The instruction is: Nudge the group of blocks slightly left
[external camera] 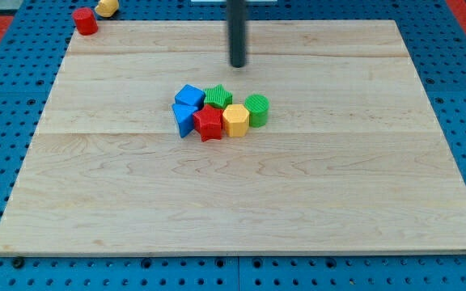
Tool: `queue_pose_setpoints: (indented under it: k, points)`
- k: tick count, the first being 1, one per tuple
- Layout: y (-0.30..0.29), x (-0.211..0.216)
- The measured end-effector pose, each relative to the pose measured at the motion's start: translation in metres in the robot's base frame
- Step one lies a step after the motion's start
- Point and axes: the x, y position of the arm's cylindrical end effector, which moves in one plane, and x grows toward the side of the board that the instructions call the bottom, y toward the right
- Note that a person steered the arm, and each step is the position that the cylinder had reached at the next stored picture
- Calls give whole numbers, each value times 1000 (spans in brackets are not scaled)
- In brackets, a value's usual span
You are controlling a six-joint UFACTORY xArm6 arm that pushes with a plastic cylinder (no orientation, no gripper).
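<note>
A tight group of blocks lies near the board's middle: a blue cube (pixel 189 95), a blue block of unclear shape (pixel 184 118) below it, a green star (pixel 218 97), a red star (pixel 209 123), a yellow hexagon (pixel 235 120) and a green cylinder (pixel 256 109) at the group's right end. My tip (pixel 238 65) is above the group toward the view's top, roughly over the green star and yellow hexagon, apart from all the blocks.
A red cylinder (pixel 85 20) and a yellow block (pixel 107 7) sit at the view's top left corner, at the edge of the wooden board (pixel 241 194). Blue pegboard surrounds the board.
</note>
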Motion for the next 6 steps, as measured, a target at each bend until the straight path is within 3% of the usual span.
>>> queue_pose_setpoints:
  k: [1, 2, 3, 5, 6]
  points:
    - [66, 18]
    - [70, 106]
    - [54, 141]
    - [-33, 139]
    - [-44, 107]
